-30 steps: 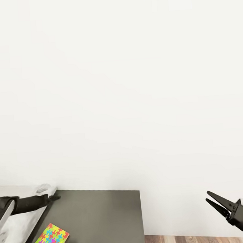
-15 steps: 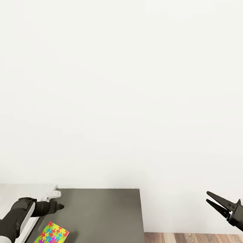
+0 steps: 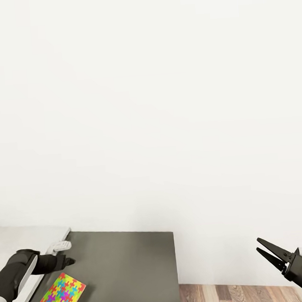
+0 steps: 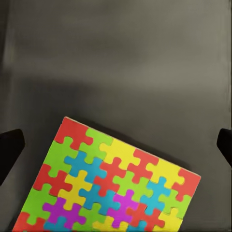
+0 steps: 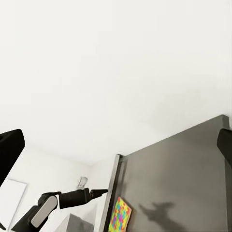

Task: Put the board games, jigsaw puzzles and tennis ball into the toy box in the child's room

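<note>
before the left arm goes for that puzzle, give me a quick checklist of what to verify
1. Left pincer open: ok, the left wrist view shows its fingertips wide apart at both edges.
2. Jigsaw puzzle clear to grasp: ok, it lies flat on the dark table section, with nothing on it.
3. Left pincer low enough to grip: cannot tell, no contact shows.
4. Puzzle fully in view: not ok, its near edge is cut off in the head view and the left wrist view.
5. Right pincer out of the way: ok, open and empty, off past the table's edge.
6. Toy box location: cannot tell.
</note>
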Motion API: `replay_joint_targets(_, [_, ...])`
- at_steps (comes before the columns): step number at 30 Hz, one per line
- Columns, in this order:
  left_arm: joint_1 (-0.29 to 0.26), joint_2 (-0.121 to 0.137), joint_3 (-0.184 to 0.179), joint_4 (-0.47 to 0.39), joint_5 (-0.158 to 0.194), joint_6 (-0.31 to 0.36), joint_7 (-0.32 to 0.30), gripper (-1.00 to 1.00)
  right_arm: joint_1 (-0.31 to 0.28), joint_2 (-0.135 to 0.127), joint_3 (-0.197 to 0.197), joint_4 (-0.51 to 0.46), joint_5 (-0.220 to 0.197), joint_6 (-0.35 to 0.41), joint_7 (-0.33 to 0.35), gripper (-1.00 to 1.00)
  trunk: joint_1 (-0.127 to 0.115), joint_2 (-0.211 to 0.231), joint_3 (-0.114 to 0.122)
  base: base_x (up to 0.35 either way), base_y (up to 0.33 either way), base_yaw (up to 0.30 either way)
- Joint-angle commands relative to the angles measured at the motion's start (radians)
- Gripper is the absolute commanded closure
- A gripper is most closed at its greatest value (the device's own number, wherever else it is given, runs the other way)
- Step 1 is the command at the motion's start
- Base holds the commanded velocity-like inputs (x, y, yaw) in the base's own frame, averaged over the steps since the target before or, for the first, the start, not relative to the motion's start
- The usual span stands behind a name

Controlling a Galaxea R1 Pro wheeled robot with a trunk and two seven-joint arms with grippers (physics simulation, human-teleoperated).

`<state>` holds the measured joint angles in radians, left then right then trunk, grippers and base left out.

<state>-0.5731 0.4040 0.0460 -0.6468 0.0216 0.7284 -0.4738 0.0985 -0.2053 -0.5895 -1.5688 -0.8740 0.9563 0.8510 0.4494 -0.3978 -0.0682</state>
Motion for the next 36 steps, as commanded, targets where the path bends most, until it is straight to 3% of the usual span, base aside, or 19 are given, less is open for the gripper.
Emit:
replay_joint_targets(1, [-0.001,0.003,0.003,-0.001,0.002,0.004,-0.017,-1.0,0.0,0.0,-0.001,0.0,0.0,0.005,0.002,-1.0,0.001,-0.002,-0.004,0.0,0.0,0.0])
replay_joint_targets(3, [-0.001,0.015,0.003,0.0,0.001,-0.021,-0.075,-1.0,0.0,0.0,-0.001,0.0,0.0,0.005,0.003,-1.0,0.001,-0.002,-0.007,0.0,0.0,0.0])
replay_joint_targets(7, [-0.001,0.06,0.004,0.021,-0.003,-0.069,-0.256,-1.0,0.0,0.0,-0.001,0.0,0.0,0.005,0.003,-1.0,0.001,-0.002,-0.013,0.0,0.0,0.0])
replay_joint_targets(10, [-0.001,0.081,0.004,0.043,-0.005,-0.09,-0.318,-1.0,0.0,0.0,-0.001,0.0,0.0,0.005,0.003,-1.0,0.001,-0.002,-0.018,0.0,0.0,0.0])
replay_joint_targets(17, [-0.001,0.095,0.0,0.057,-0.006,-0.121,-0.356,-1.0,0.0,0.0,-0.001,0.0,0.0,0.006,0.003,-1.0,0.001,-0.002,-0.03,0.0,0.0,0.0])
replay_joint_targets(36, [-0.001,0.139,0.005,0.097,-0.006,-0.149,-0.355,-1.0,0.0,0.0,0.0,0.0,0.0,0.005,0.004,-1.0,0.001,-0.002,-0.061,0.0,0.0,0.0])
